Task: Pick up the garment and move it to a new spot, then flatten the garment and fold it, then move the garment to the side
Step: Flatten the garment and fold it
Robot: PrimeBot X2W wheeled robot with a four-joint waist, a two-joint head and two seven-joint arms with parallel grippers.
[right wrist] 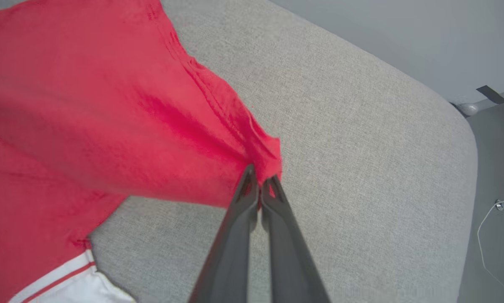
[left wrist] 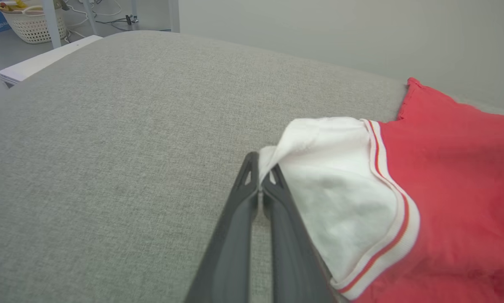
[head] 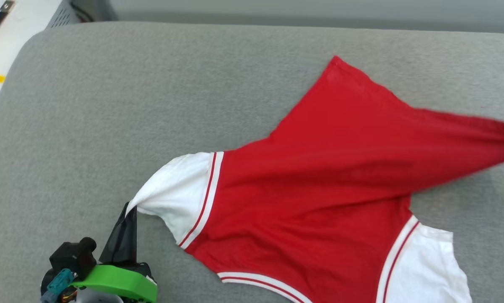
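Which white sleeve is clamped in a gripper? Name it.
The sleeve at the head view's left, pinched by the left gripper; the other sleeve lies free.

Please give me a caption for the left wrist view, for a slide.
The left gripper pinches the white sleeve of the garment on a grey cushion.

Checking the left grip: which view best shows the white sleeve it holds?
Left wrist view: the left gripper pinches the sleeve by its edge, close up. Head view shows it smaller; right wrist view catches the jersey's other sleeve.
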